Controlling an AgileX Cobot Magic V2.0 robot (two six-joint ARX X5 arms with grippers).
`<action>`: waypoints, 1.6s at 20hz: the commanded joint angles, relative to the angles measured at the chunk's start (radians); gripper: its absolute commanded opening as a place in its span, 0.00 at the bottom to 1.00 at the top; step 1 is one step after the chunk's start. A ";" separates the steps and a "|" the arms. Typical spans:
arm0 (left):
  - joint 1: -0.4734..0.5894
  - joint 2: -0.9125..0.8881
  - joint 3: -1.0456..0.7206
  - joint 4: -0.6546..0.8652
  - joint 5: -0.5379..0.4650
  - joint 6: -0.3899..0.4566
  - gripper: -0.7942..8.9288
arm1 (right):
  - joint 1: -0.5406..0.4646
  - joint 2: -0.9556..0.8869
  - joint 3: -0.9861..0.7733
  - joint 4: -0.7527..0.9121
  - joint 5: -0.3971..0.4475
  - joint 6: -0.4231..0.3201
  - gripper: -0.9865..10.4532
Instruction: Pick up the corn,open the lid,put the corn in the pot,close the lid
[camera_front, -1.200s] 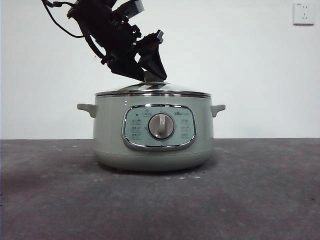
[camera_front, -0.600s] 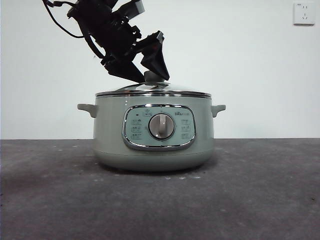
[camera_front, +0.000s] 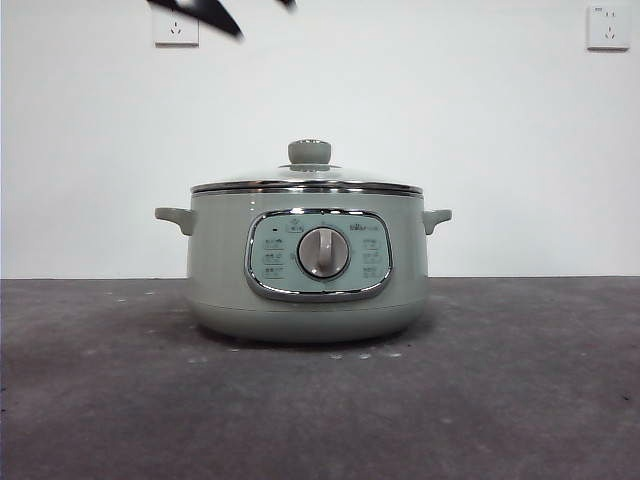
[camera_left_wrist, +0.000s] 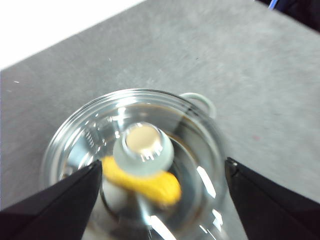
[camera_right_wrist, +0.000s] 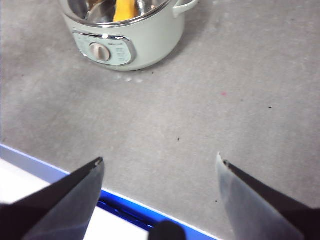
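The sage-green pot stands in the middle of the table with the glass lid shut on it, green knob on top. In the left wrist view the corn lies inside the pot under the lid. My left gripper is open and empty, high above the knob; only its black tip shows at the front view's top edge. My right gripper is open and empty, well back from the pot, over the table's near edge.
Grey table top all around the pot. White wall behind with two sockets. A blue strip runs along the table's edge in the right wrist view.
My left gripper has let go of the lid's knob and risen almost out of the front view. The lid stays shut on the pot.
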 joint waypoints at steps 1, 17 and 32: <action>0.003 -0.106 0.003 -0.129 0.001 -0.019 0.50 | 0.001 -0.002 -0.007 -0.024 0.004 0.005 0.42; 0.003 -0.388 0.003 -0.558 0.005 -0.019 0.08 | 0.001 -0.002 -0.007 -0.024 0.003 0.008 0.08; 0.003 -0.388 0.003 -0.517 -0.077 0.061 0.08 | 0.001 -0.002 -0.007 -0.024 0.007 0.034 0.09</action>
